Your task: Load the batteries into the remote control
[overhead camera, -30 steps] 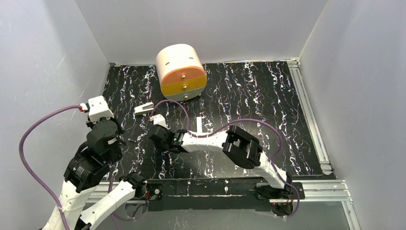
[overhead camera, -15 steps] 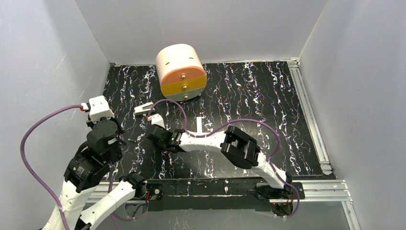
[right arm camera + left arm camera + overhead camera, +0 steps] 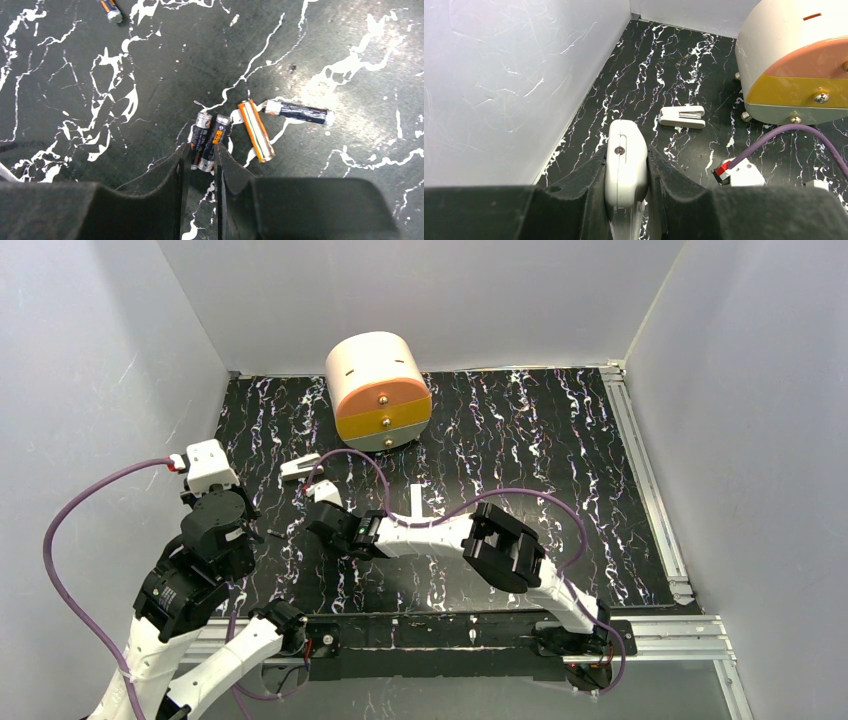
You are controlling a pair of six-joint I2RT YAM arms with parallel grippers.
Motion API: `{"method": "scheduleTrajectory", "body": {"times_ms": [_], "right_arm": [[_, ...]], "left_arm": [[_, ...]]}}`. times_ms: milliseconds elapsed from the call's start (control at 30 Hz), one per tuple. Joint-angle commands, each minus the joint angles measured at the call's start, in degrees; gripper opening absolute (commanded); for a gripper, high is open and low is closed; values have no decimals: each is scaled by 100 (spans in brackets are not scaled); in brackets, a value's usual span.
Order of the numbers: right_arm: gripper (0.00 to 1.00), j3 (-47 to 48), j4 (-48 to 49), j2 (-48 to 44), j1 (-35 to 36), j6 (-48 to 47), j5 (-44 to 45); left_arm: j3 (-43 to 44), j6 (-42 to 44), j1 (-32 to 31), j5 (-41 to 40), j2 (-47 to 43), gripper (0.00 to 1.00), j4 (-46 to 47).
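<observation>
While the remote control point(image 3: 625, 170) is clamped between the closed jaws of the left gripper point(image 3: 625, 152) at the left of the table point(image 3: 684, 50), close to the side wall, the right gripper point(image 3: 200, 146) is lowered over a loose cluster of cells further right. The remote is held across its narrow sides with one rounded end pointing to the far side, presumably so that it is steadied for loading by the other arm; its compartment is not shown. The right jaws are drawn to a narrow gap about the near ends of two batteries point(image 3: 200, 137) lying side by side on the table; whether these are pinched or merely flanked cannot be told. A single cell is probably wanted, so a pair taken together is a risk. A coppery cell point(image 3: 256, 130) and a dark cell point(image 3: 298, 111) lie just to the right, and another point(image 3: 110, 9) lies well apart at the far left. A small white stapler lies near a white and orange drum point(image 3: 796, 65).
</observation>
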Motion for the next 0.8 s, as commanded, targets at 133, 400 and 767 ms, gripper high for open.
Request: {"method": "scheduleTrajectory", "body": {"times_ms": [133,400,767], "right_arm": [[32,117,213,-192,32,18,-66],[32,156,287,-325,71,-145,79],[22,139,366,-289,94,-128,-49]], "left_arm": [[176,0,-4,-85,51,0,-21],[185,-23,-4,-71,75,0,-59],[203,-50,-4,-5,78,0,-96]]}}
